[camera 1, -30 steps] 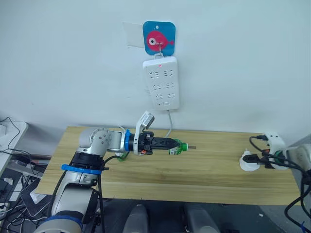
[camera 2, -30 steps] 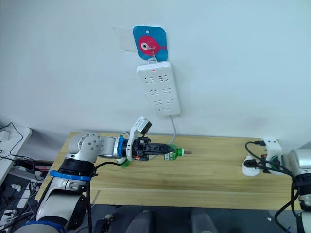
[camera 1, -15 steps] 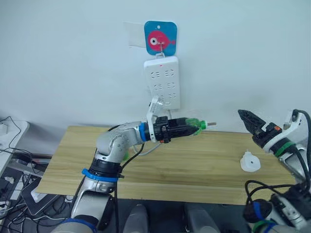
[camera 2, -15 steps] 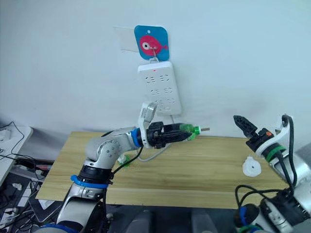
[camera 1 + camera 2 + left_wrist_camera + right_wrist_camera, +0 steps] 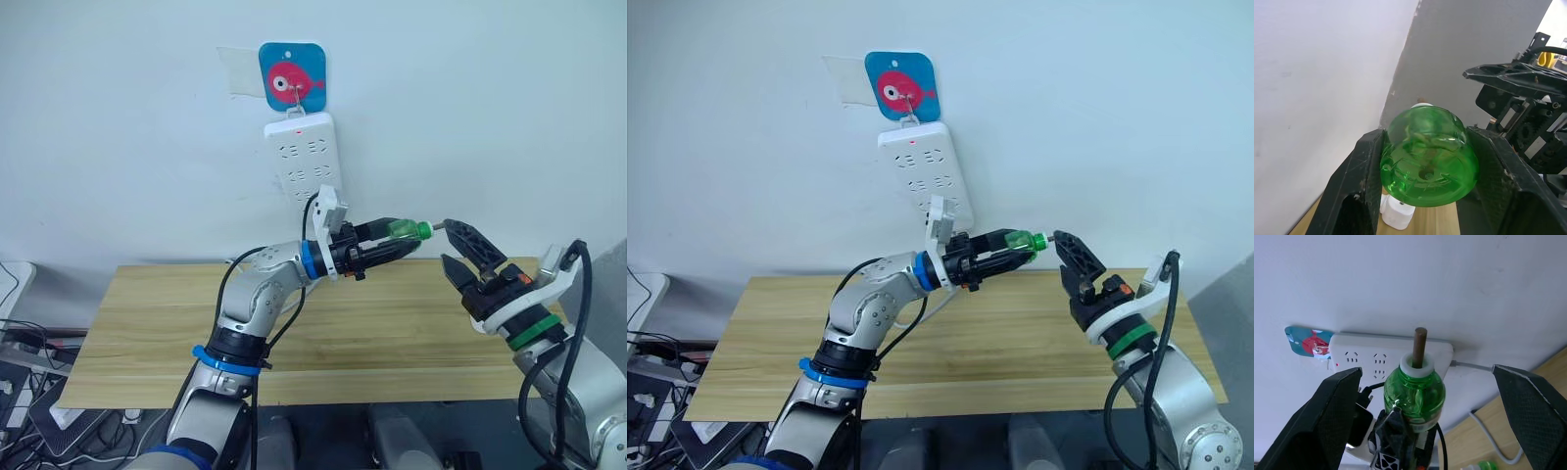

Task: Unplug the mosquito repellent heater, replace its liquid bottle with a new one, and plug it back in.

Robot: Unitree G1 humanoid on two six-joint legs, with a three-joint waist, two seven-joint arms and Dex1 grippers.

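Head stereo downward; wrist cameras facing, bottle (image 5: 1414, 386) shared

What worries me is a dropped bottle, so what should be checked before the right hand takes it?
1. Left hand grips the green bottle: ok, a finger presses each side of its body.
2. Right hand open: ok, fingers spread wide.
3. Bottle lined up with the right hand: ok, the wick points at it, centred between its fingers in the right wrist view.
4. Right hand around the bottle's body: not ok, its fingertips reach only about the wick's tip.
5. Wick straight: ok.
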